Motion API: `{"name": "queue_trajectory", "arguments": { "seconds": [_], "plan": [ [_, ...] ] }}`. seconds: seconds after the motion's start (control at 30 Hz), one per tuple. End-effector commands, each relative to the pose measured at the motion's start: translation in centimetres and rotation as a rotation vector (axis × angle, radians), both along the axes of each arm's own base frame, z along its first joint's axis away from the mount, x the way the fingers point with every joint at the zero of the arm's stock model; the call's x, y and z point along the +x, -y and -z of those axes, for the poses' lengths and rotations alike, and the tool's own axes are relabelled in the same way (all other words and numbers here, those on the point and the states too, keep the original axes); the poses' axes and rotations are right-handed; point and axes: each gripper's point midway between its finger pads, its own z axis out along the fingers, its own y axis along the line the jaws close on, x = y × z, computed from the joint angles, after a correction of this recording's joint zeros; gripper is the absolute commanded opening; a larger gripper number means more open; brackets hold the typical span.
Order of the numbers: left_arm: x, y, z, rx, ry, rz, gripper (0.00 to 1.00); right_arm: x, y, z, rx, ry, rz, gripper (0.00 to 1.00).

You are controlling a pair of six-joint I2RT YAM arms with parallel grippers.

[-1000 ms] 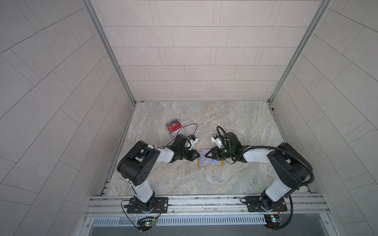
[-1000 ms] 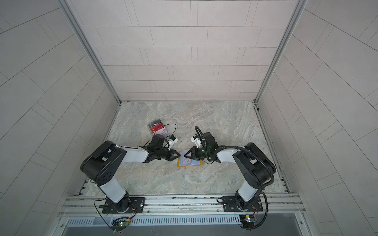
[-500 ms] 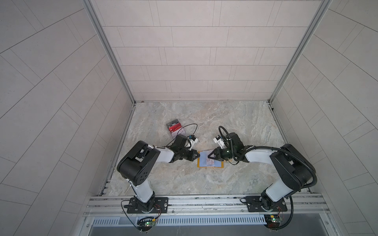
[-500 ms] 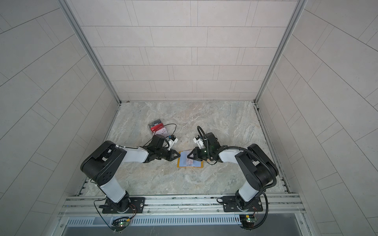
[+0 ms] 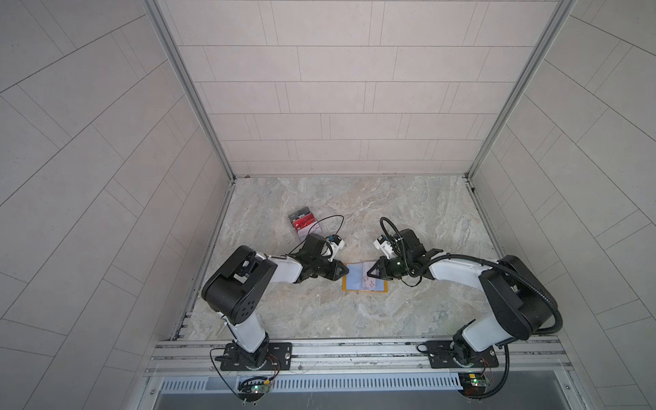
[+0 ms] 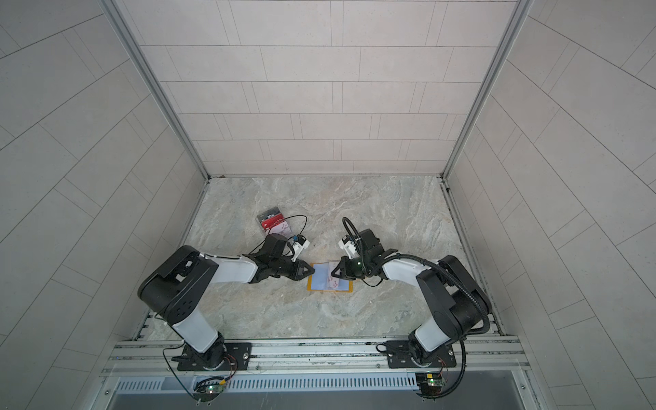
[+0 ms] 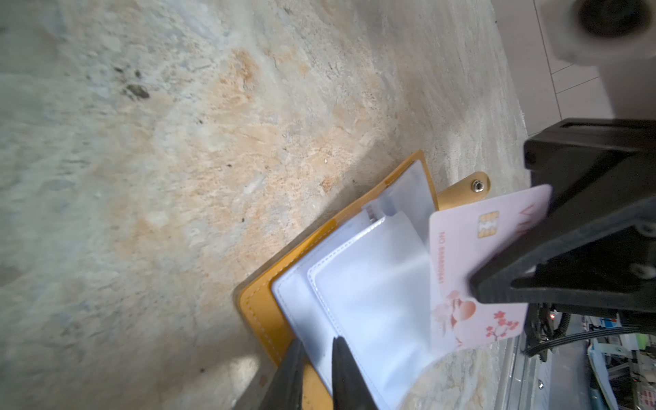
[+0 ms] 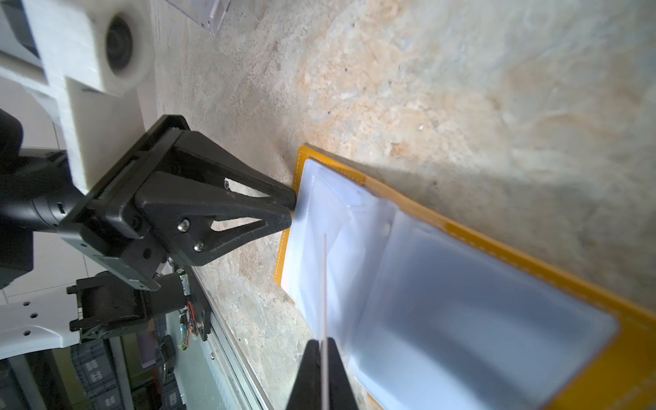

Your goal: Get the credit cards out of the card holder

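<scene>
1. The card holder point(image 5: 356, 283) lies open and flat on the marble table point(image 5: 408, 213), near the middle and toward the front, with its mustard cover down and its clear sleeves point(image 7: 372, 284) facing up.
2. The two arms reach in from opposite sides, so their tips face each other across the open pages.
3. The right end effector point(image 7: 475, 288) is pressed together on a credit card point(image 7: 461, 248). The card is pale pink, with a gold chip and a blossom print.
4. The card is held tilted over the right-hand page. One corner looks veiled by a sleeve, so it cannot be told whether the card is fully free.
5. In the right wrist view the card shows only as a thin edge between the fingers.
6. The left end effector point(image 8: 291, 209) sits at the holder's left edge. Its fingers are slightly spread, and a sleeve's edge lies in the narrow gap.
7. In both top views the right arm's wrist covers the far right corner of the holder.
8. The snap-button strap tab point(image 7: 468, 187) sticks out past the cover, behind the raised card.
9. A clear acrylic box point(image 5: 308, 235) stands behind the holder, a little to the left. It holds a black card point(image 5: 301, 215) and a red card point(image 5: 304, 223).
10. A thin black cable point(image 5: 333, 218) from the left wrist loops just beside the box.
</scene>
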Motion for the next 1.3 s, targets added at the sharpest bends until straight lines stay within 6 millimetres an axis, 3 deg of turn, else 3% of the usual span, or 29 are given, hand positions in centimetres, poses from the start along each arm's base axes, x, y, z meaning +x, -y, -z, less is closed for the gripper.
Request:
{"name": "queue_trajectory", "arguments": {
  "seconds": [0.0,0.23,0.47,0.8,1.0,1.27],
  "plan": [
    [-0.3,-0.5,-0.4,0.027,0.006,0.000,0.26,-0.1,1.6,-0.5,-0.100,0.048,-0.012,0.02],
    [0.2,0.0,-3.7,-0.001,0.067,0.031,0.31,-0.5,2.9,-2.2,-0.175,0.118,-0.047,0.00],
    [-0.3,1.2,-8.9,-0.107,0.140,0.100,0.37,-1.8,0.8,-6.1,-0.014,0.218,-0.181,0.00],
    [-3.7,2.5,-16.9,-0.328,0.225,0.278,0.42,-4.4,-1.9,-11.5,0.217,0.346,-0.343,0.00],
    [-5.8,2.6,-19.4,-0.401,0.245,0.376,0.41,-5.7,-3.1,-12.9,0.277,0.383,-0.409,0.00],
    [-6.2,2.8,-18.8,-0.390,0.219,0.386,0.38,-6.8,-4.4,-14.1,0.322,0.411,-0.474,0.00]
  ]
}}
